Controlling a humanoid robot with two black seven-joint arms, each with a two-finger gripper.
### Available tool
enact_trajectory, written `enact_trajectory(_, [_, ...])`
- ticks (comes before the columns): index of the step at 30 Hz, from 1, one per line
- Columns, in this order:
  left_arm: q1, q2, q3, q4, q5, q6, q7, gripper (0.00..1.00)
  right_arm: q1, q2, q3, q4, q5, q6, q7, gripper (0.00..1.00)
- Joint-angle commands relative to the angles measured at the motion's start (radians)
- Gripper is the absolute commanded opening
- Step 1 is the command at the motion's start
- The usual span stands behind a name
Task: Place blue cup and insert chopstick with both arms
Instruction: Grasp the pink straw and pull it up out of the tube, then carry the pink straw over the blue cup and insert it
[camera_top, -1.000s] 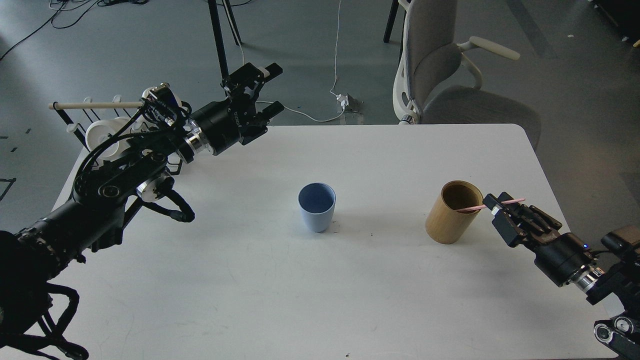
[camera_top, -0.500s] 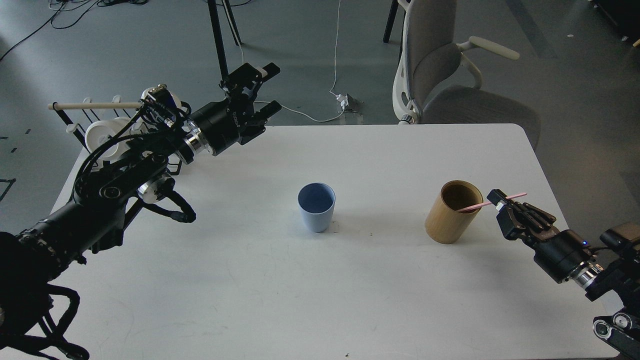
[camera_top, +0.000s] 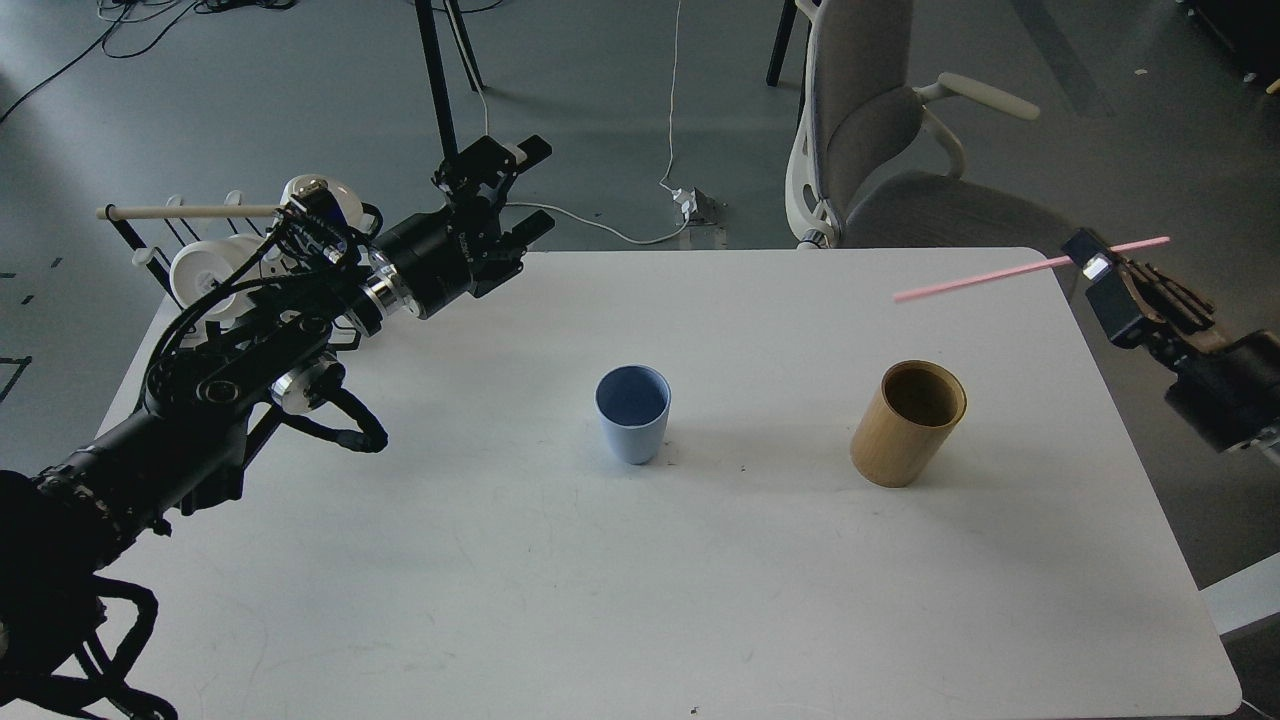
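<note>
Where the white rounded-corner table (camera_top: 560, 600) meets the grey floor, cables trail and a grey office chair (camera_top: 880, 140) stands behind the far edge. Small pale-blue tapered cup (camera_top: 632, 415) upright near table centre; tan bamboo cylinder cup (camera_top: 908, 423) well apart to its right. Right gripper (camera_top: 1098, 268) raised beyond the right edge, clamped on a thin pale-pink chopstick (camera_top: 1000, 274) held nearly level in the air. Left gripper (camera_top: 525, 190) over the far-left corner, fingers spread, holding nothing. Black wire rack with white mugs (camera_top: 200, 270) at left.
</note>
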Motion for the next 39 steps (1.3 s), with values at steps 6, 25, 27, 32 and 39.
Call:
enact_trajectory(6, [0.064, 0.0, -0.003, 0.018, -0.001, 0.0, 0.0, 0.99, 0.243, 0.194, -0.123, 0.014, 0.075, 0.0, 0.0, 0.0])
enact_trajectory(25, [0.074, -0.002, -0.001, 0.041, -0.001, 0.031, 0.0, 0.99, 0.564, 0.286, -0.667, -0.128, -0.063, 0.0, 0.0, 0.0])
enact_trajectory(27, [0.077, -0.002, -0.001, 0.041, -0.001, 0.031, 0.0, 0.99, 0.563, 0.286, -0.668, -0.129, -0.063, 0.0, 0.0, 0.0])
enact_trajectory(32, [0.077, -0.002, -0.001, 0.041, -0.001, 0.031, 0.0, 0.99, 0.564, 0.297, -0.67, -0.145, -0.065, 0.0, 0.0, 0.0])
enact_trajectory(39, [0.078, -0.002, -0.001, 0.051, -0.001, 0.031, 0.0, 0.99, 0.566, 0.344, -0.699, -0.198, -0.105, 0.0, 0.0, 0.0])
